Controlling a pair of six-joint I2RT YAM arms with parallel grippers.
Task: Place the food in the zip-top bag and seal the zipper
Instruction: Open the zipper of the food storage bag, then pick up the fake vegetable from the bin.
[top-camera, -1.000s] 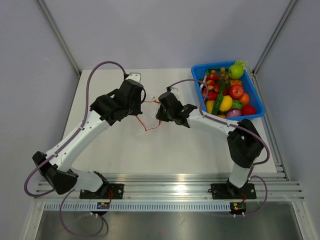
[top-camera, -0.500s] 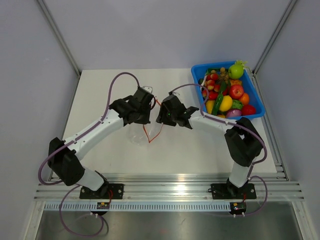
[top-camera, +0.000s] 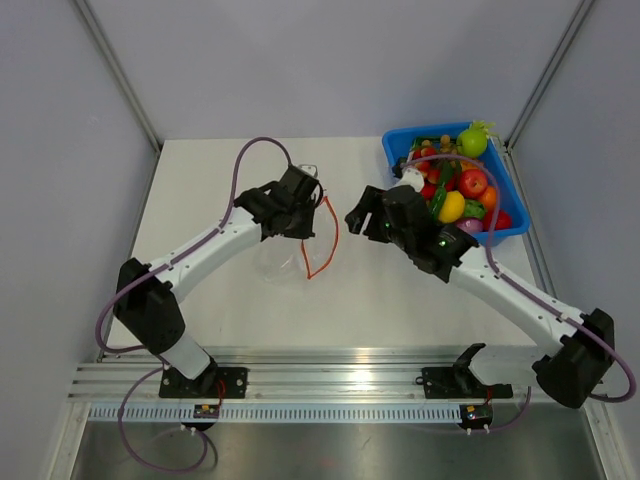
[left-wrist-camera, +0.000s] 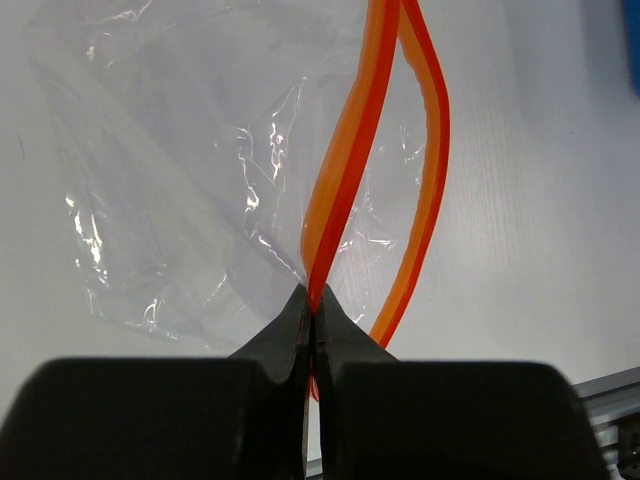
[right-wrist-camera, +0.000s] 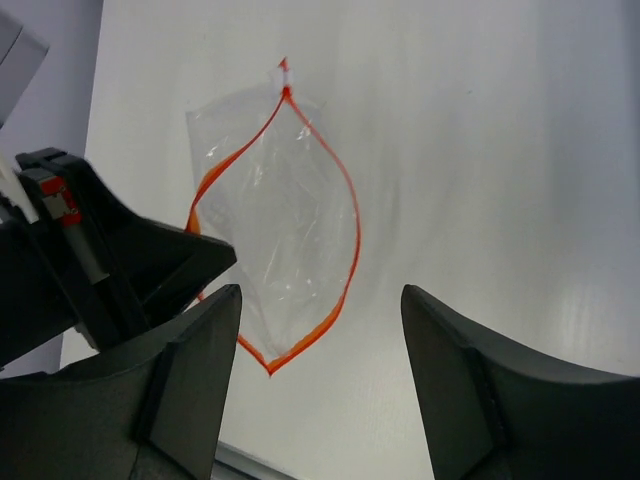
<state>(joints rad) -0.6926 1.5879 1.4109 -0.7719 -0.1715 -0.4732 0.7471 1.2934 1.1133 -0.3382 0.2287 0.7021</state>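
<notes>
- There is one zip-top bag, one zipper with two lips, one blue bin and two arms. The food is a single heap, too crowded to count piece by piece, with red, yellow, orange and green showing.
- The bag hangs from the left gripper left of centre, well apart from the bin in the far right corner. All the food in view sits in the bin.
- The left gripper is pinched tight on one lip of the zipper. The other lip bows away to the right of it, free.
- The right gripper stands wide open with nothing between its fingers. It hangs over the table between bag and bin.
- Only the left wrist view shows the pinch itself, with a single orange lip between the tips. In the top view the gripper body covers that spot.
- Only the right wrist view shows the whole mouth. It is a leaf-shaped loop, pointed at both ends, with clear film inside, and the left arm hides part of one lip.
- Only the top view shows the food in the bin.
- In the top view the zipper's long axis runs from the far side toward the near side, slightly tilted. The mouth opens to the right, toward the right gripper, and the clear body trails off to the left.
</notes>
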